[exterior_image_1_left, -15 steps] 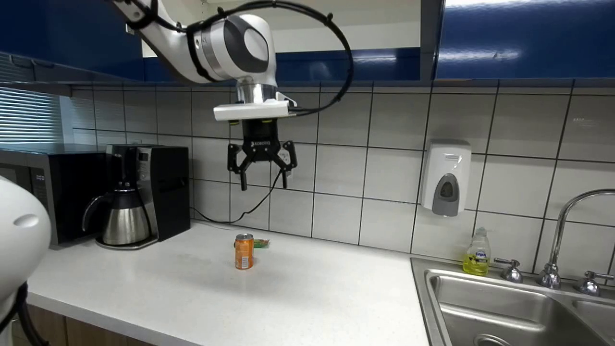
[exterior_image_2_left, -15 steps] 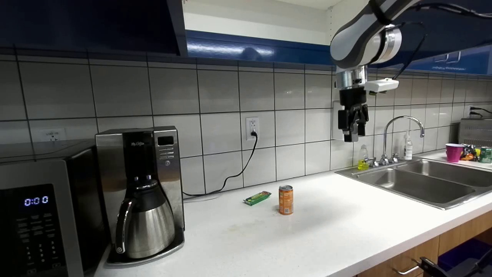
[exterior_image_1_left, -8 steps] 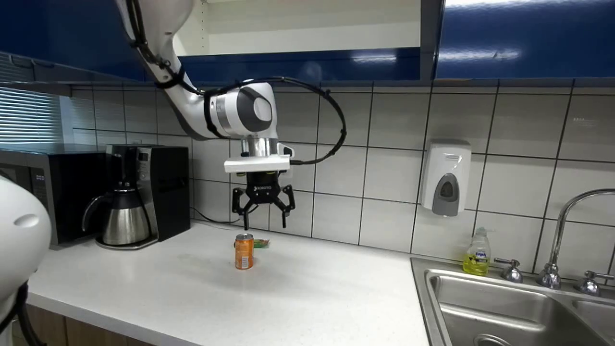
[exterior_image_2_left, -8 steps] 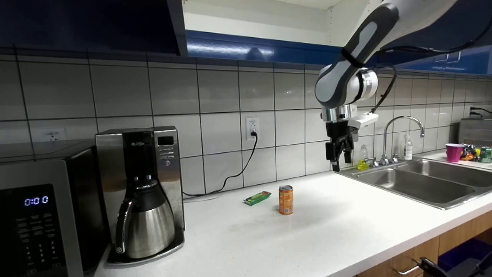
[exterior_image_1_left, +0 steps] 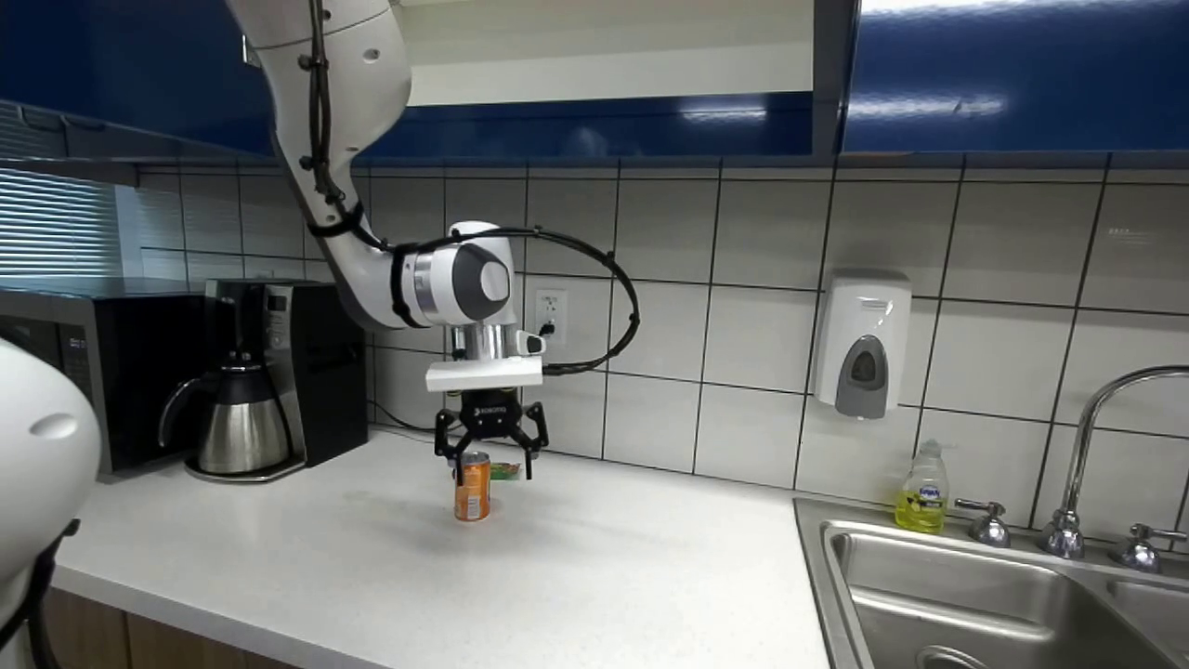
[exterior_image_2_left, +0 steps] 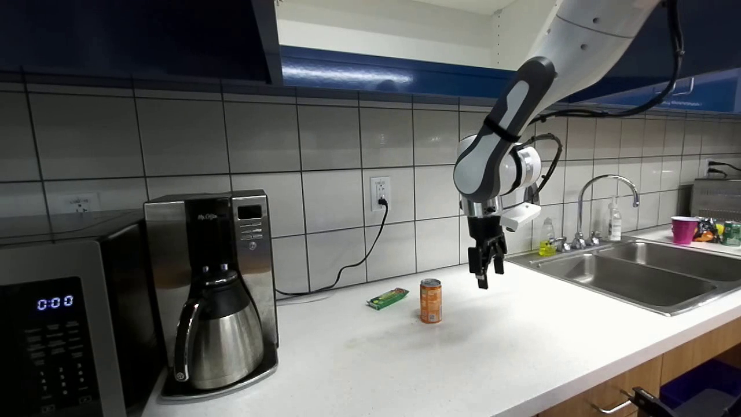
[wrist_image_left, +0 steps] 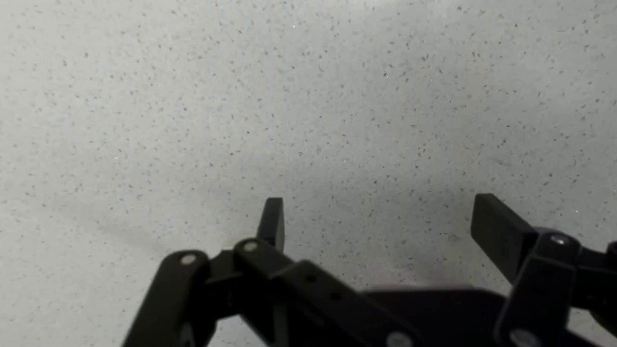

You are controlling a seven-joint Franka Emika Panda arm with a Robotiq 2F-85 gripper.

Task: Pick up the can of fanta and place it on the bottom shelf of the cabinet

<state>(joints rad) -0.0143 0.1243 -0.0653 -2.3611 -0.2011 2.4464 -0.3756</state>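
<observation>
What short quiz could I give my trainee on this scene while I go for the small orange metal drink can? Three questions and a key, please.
1. Name the item that lies on the white speckled countertop nearest the small orange metal drink can.
2. True or false: the can lies on its side.
3. Choose one: the jaws of the black two-fingered gripper are A) shut on the can, B) open, C) shut on nothing.

Key:
1: A flat green packet.
2: False; the can stands upright.
3: B; in the wrist view, countertop shows between them.
</observation>
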